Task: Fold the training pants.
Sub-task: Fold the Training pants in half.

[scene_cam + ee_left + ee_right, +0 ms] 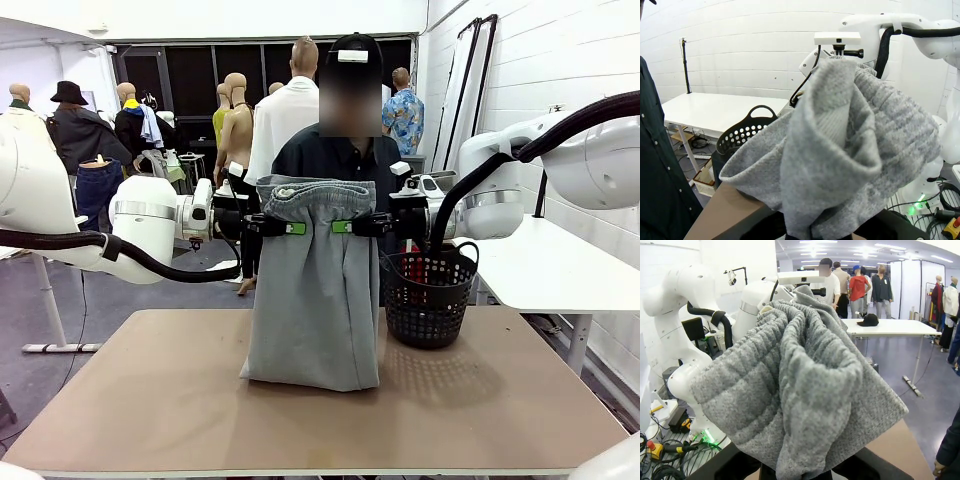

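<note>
i see the pants (pixel 314 300) hanging upright over the middle of the table (pixel 150 400), held up by the waistband between my two arms. the left gripper (pixel 296 228) is clamped on the waistband from the left side, the right gripper (pixel 340 227) clamped on it from the right, green pads facing each other with a short stretch of grey cloth between them. the gathered waistband bunches above the two grips. the legs drop straight down and the bottom edge rests on the tabletop in a soft fold. a black basket (pixel 430 295) stands on the table just right of the pants, close to touching them. a person (pixel 335 150) in a dark shirt stands at the far side, right behind the pants. in the left wrist view the grey cloth (pixel 850 150) bulges up in thick folds right in front of the camera, with the basket (pixel 747 127) behind it. in the right wrist view the ribbed waistband (pixel 800 380) is bunched the same way, hiding the fingers.
</note>
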{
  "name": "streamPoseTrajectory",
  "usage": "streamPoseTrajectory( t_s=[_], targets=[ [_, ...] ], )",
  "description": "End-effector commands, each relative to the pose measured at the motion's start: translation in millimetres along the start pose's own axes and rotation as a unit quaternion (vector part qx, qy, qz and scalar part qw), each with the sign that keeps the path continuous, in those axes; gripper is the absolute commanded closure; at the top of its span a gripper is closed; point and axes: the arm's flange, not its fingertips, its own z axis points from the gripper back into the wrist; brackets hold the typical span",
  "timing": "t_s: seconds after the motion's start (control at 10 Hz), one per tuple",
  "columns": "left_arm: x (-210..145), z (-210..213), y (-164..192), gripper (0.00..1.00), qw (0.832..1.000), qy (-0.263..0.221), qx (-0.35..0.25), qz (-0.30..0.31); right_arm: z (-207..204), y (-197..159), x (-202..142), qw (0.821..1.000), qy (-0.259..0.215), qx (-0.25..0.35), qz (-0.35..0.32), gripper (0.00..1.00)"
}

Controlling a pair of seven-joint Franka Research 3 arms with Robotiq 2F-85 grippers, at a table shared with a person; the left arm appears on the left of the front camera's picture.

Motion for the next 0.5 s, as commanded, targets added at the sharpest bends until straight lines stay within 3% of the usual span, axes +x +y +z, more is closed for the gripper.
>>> streamPoseTrajectory(
  t_s=[0.0, 0.4],
  targets=[
    [-1.0, 1.1, -2.5, 1.00, 1.000, -0.016, -0.003, -0.009, -2.1, 1.6, 2.2, 1.000, -0.005, -0.001, 0.000, 1.00],
    [-1.0, 1.1, -2.5, 1.00, 1.000, -0.016, -0.003, -0.009, -2.1, 1.6, 2.2, 1.000, -0.005, -0.001, 0.000, 1.00]
  ],
)
